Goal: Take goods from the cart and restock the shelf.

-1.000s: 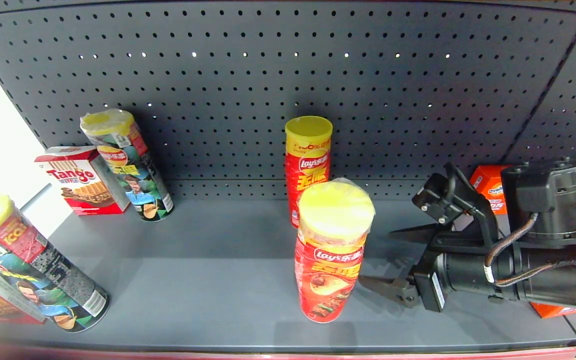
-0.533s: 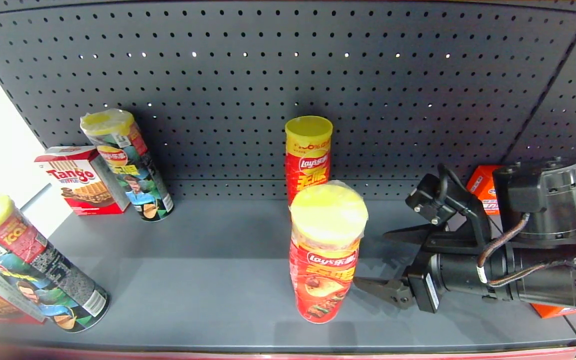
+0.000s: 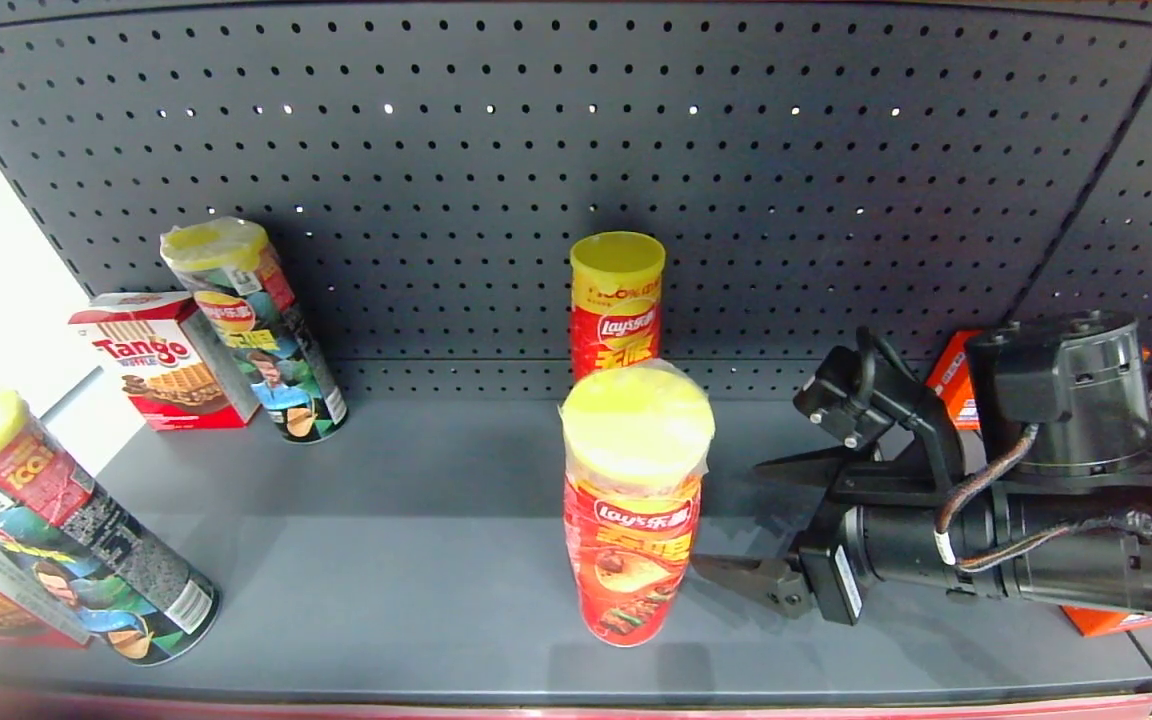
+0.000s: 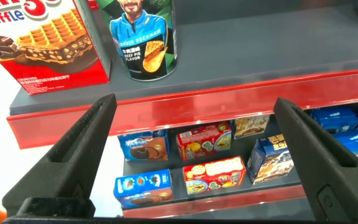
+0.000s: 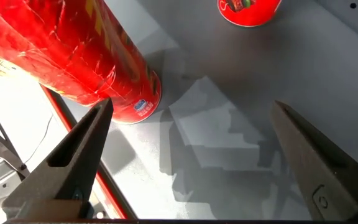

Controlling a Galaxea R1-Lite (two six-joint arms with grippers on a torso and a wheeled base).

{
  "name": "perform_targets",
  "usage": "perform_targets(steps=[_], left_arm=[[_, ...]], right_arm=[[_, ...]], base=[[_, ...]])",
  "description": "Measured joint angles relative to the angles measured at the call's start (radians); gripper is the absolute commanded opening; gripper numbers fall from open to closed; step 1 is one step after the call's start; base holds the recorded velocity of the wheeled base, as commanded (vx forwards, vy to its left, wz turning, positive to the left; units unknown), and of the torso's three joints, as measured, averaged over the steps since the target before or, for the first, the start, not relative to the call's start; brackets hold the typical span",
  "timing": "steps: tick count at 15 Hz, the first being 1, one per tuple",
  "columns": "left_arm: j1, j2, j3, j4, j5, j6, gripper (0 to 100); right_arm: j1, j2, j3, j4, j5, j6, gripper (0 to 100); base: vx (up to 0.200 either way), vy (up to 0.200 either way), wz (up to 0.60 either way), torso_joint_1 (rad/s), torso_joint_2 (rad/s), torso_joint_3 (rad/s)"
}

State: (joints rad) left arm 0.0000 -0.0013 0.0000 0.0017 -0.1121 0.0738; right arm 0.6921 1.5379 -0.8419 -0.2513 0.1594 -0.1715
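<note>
Fingers (image 3: 748,579) of the right gripper (image 3: 731,517) are spread and empty, at three o'clock of the red chip can (image 3: 633,520), which stands on the shelf (image 3: 416,560). Probably best to back straight out toward three o'clock without clipping its base.

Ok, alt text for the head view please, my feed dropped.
The open right gripper sits just right of an upright red chip can with a yellow lid, near the front of the grey metal shelf. A matching can stands behind it; two dark printed cans and a red-and-white wafer box stand at left.
</note>
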Motion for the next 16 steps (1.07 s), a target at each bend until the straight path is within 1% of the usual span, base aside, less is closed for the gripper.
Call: perform_targets(steps=[10, 12, 15, 16], left_arm=[[0.000, 0.000, 0.000, 0.000, 0.001, -0.001, 100], [0.000, 0.000, 0.000, 0.000, 0.001, -0.002, 100], [0.000, 0.000, 0.000, 0.000, 0.000, 0.000, 100], [0.000, 0.000, 0.000, 0.000, 0.000, 0.001, 100]], right_arm=[[-0.004, 0.006, 0.003, -0.018, -0.004, 0.002, 100], [-0.048, -0.023, 0.006, -0.035, -0.020, 0.006, 100], [-0.177, -0.130, -0.001, -0.040, -0.045, 0.014, 100], [-0.237, -0.186, 0.004, -0.042, -0.047, 0.019, 100]], base=[[0.000, 0.000, 0.00, 0.000, 0.00, 0.000], [0.000, 0.000, 0.00, 0.000, 0.00, 0.000], [0.000, 0.000, 0.00, 0.000, 0.00, 0.000], [0.000, 0.000, 0.00, 0.000, 0.00, 0.000]])
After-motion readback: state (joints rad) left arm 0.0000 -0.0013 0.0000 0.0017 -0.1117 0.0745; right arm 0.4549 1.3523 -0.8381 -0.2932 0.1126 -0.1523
